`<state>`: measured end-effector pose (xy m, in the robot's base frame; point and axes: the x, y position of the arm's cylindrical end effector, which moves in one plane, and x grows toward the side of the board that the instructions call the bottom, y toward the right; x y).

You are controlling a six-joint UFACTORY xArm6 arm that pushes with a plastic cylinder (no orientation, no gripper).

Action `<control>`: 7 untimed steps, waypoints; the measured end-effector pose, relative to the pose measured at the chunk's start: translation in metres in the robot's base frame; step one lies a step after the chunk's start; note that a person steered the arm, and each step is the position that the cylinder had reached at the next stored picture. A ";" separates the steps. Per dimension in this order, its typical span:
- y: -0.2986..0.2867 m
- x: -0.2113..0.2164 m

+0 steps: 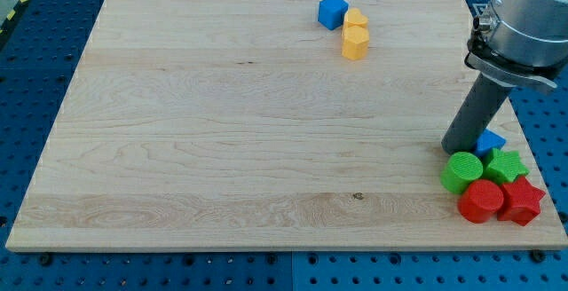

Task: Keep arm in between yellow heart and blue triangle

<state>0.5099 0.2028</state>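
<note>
My tip [457, 148] rests on the board near its right edge. The blue triangle [491, 140] lies just to the right of the tip, touching or almost touching the rod and partly hidden by it. The yellow heart [356, 19] sits far off at the view's top, left of the tip, between a blue cube [333, 11] and a second yellow block [355, 43]. The tip is close to the triangle and far from the heart.
A green cylinder [461, 172] sits right below the tip. A green star [506, 165], a red cylinder [481, 201] and a red star [521, 200] cluster at the board's bottom right corner. The wooden board [222, 131] lies on a blue perforated table.
</note>
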 end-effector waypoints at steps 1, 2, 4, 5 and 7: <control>-0.002 -0.007; 0.004 -0.013; 0.020 -0.015; 0.010 -0.044; 0.006 -0.082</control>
<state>0.4274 0.2091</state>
